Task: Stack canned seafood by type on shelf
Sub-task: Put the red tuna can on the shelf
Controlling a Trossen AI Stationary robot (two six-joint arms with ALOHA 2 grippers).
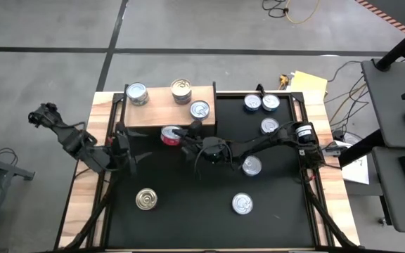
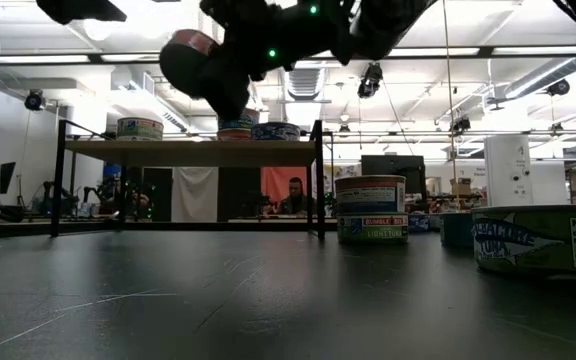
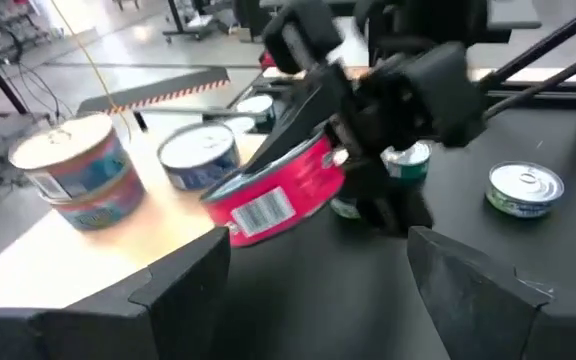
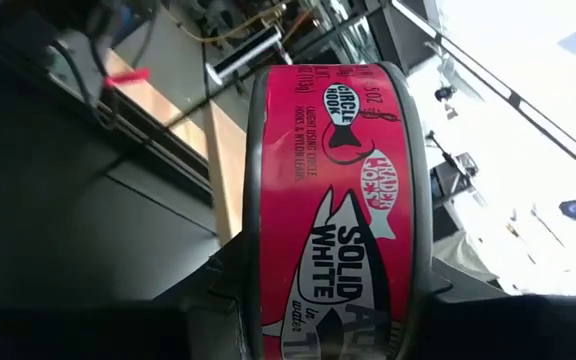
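Right gripper point(image 1: 185, 133) jaws clamp red can point(image 1: 170, 135) at shelf point(image 1: 162, 112) edge.

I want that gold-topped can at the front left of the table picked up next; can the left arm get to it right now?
Probably yes: the left gripper is open and empty, and nothing lies between it and the gold-topped can.

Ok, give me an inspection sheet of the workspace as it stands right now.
Surface: black table, wooden border.
Job's things: shelf carries four cans; red-label can held tilted off the table at the shelf's front edge; at least seven more cans stand on the table, among them a gold-topped can.
Clutter: nothing seen.
Grippers: right pincer shut on the red-label can; left pincer open, empty, waiting at table left.
Cables: loose leads at the table's right edge.
Surroundings: desk right; person seated behind, seen in the low view.
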